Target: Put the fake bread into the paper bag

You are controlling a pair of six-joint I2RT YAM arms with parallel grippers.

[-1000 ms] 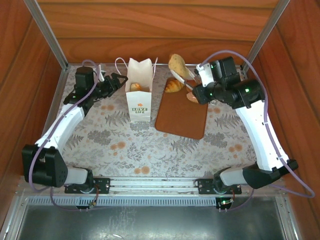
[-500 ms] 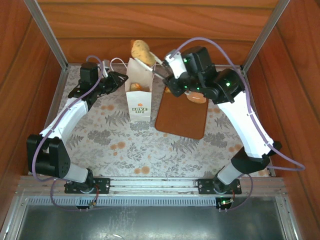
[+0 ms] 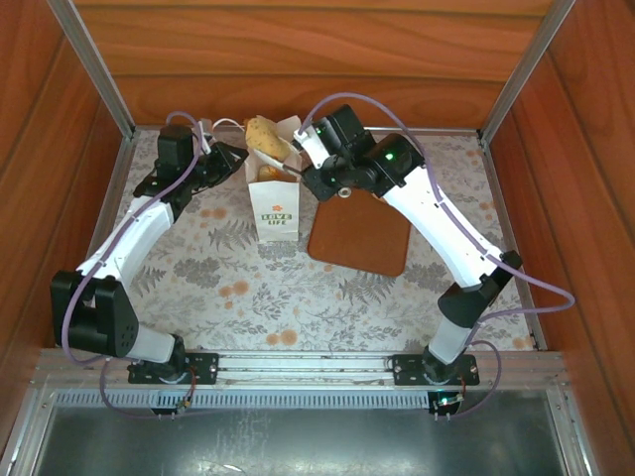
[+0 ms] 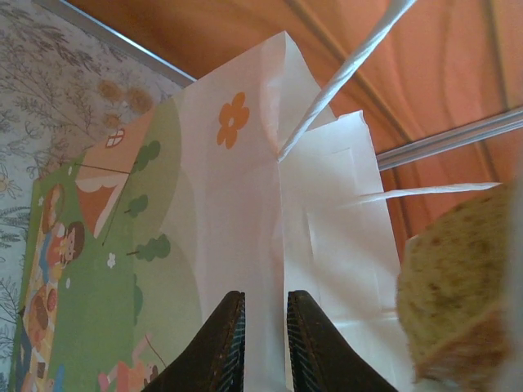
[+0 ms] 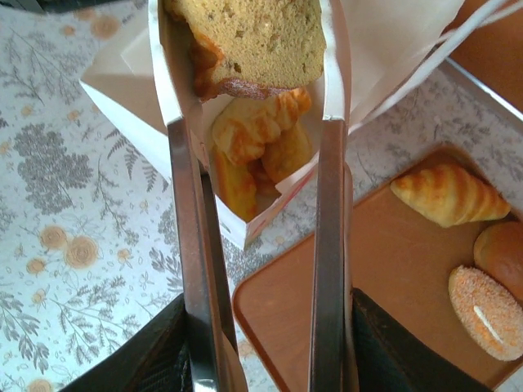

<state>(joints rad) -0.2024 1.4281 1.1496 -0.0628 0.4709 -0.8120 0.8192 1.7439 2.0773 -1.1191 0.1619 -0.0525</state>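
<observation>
The white paper bag (image 3: 276, 213) stands upright left of the brown board (image 3: 362, 238). My left gripper (image 3: 233, 157) is shut on the bag's upper left edge; white paper (image 4: 245, 204) sits pinched between its black fingers (image 4: 229, 347). My right gripper (image 3: 322, 174) is shut on metal tongs (image 5: 327, 245). The tongs squeeze a speckled golden piece of fake bread (image 5: 253, 41) right over the bag's open mouth (image 3: 262, 134). That piece also shows at the right edge of the left wrist view (image 4: 458, 302). Croissants (image 5: 253, 135) lie inside the bag.
On the board (image 5: 392, 278) lie a croissant (image 5: 449, 194), a round roll (image 5: 502, 253) and a sugared oval pastry (image 5: 486, 310). A floral cloth (image 3: 248, 288) covers the table. Wooden walls and metal posts (image 3: 94, 64) close in the back and sides.
The right arm swung left from above the board and lowered the bread in the tongs to the bag's mouth. The left gripper closed on the bag's edge.
</observation>
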